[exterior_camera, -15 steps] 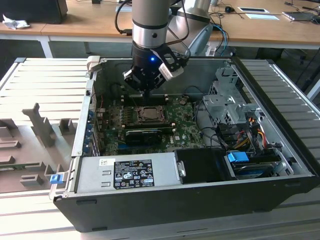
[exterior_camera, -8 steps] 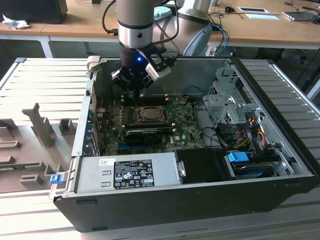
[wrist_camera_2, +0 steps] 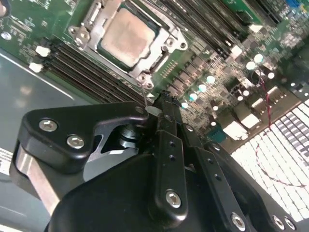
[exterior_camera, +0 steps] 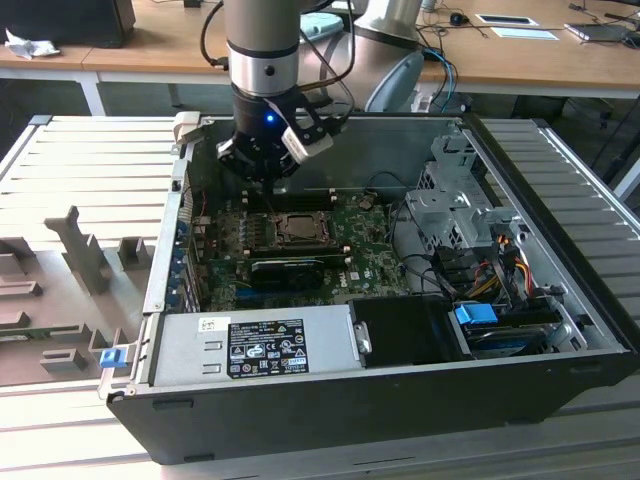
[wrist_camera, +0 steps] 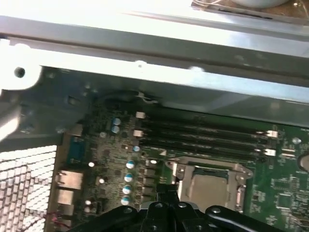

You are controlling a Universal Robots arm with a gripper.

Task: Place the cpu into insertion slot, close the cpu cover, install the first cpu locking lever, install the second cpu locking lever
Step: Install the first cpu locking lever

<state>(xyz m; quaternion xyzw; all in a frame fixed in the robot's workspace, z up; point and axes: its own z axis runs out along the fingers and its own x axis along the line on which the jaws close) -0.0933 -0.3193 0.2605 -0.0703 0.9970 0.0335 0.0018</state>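
Black memory slots [wrist_camera_2: 91, 77] beside cpu [wrist_camera_2: 128, 38]

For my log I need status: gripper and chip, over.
Gripper shut, above board beside chip. Chip seated, cover flat around it. Thin raised lever between gripper and chip.

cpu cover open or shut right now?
Shut. In the second wrist view the cpu cover lies flat around the cpu, whose pale top shows through its window. Whether it is latched: cannot tell.
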